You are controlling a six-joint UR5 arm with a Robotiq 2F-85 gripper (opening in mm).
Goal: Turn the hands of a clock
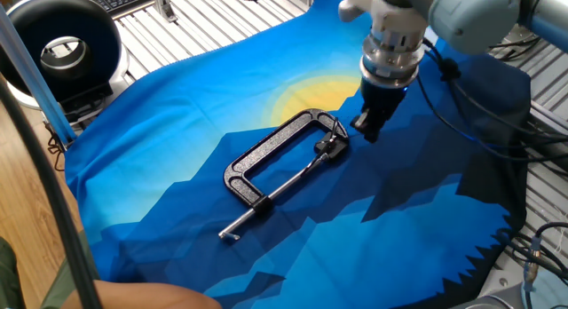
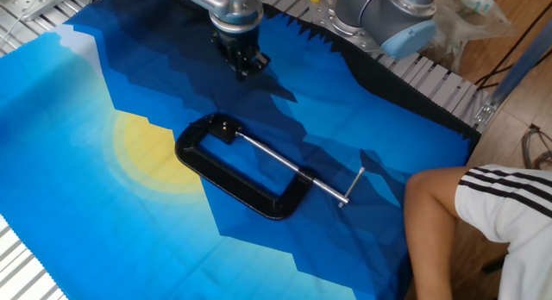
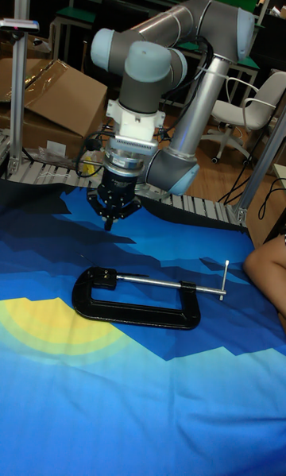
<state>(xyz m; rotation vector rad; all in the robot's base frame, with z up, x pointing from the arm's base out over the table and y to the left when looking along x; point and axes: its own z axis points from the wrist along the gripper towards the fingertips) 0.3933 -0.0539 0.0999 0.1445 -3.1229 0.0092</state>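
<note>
1. Tool [image 3: 109,220] position: it hangs above the cloth [image 1: 160,122], clear of the clamp [image 1: 271,145], at about 12 o'clock from the clamp's jaw end in the tall view. Its fingers look narrow, drawn almost together, with nothing between them.
2. Hands [image 3: 132,276]: one thin black needle at the screw's head inside the clamp's jaw, lying roughly along the screw [image 3: 171,283]. The tool does not touch it.
3. Reason for the layout, as a judgement: the clamp lies flat on the bench so that its weight keeps the small needle steady and at a known height. Narrow fingers suit pushing or pinching so slim a part.
4. Tall view: it shows the gap between the tool's tip and the cloth, and the needle as a dark line apart from the silver screw.
5. One fixed view: the tool sits at 2 o'clock from the jaw end. The needle shows as a thin dark line beside the black screw head.
6. Other fixed view: it shows a seated person's leg [image 2: 483,214] at 3 o'clock, near the screw's crossbar [image 2: 352,186].
</note>
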